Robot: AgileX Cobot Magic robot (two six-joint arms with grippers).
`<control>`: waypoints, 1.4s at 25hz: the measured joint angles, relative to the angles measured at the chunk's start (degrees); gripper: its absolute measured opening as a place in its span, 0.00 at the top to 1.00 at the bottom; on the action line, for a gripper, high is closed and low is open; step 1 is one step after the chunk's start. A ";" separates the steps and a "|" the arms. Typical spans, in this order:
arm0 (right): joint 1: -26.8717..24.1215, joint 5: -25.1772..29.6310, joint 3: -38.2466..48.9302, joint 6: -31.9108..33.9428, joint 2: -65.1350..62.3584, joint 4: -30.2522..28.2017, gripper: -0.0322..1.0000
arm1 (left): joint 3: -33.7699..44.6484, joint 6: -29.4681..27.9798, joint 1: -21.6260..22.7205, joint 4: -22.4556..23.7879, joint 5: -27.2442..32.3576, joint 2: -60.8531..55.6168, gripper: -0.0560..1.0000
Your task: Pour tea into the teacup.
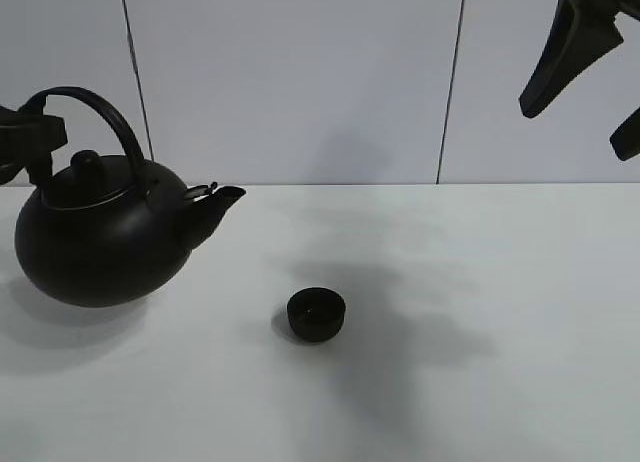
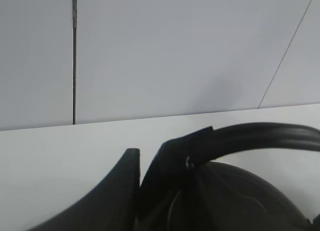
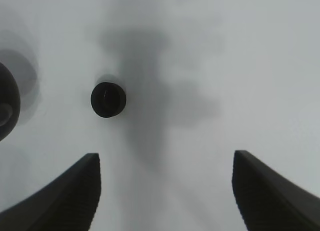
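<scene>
The teacup [image 1: 317,314] is a small black handleless cup standing on the white table, right of the kettle's spout. The big round black kettle [image 1: 100,237] is at the left, with its spout pointing right toward the cup. My left gripper [image 1: 35,142] is shut on the kettle's arched handle [image 2: 260,136], with its fingers [image 2: 125,191] closed around it. The kettle hangs above the table. My right gripper [image 1: 570,132] is open and empty, high at the upper right. The right wrist view shows the teacup [image 3: 108,99] and the kettle's edge [image 3: 7,106] far below the gripper [image 3: 165,158].
The white table [image 1: 480,282] meets a pale panelled wall [image 1: 300,82] at the back. The arms cast a soft grey shadow around and to the right of the cup.
</scene>
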 joint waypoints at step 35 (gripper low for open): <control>0.00 -1.29 0.00 -0.39 0.00 0.00 0.48 | -9.90 28.44 -26.08 -45.10 12.91 0.19 0.76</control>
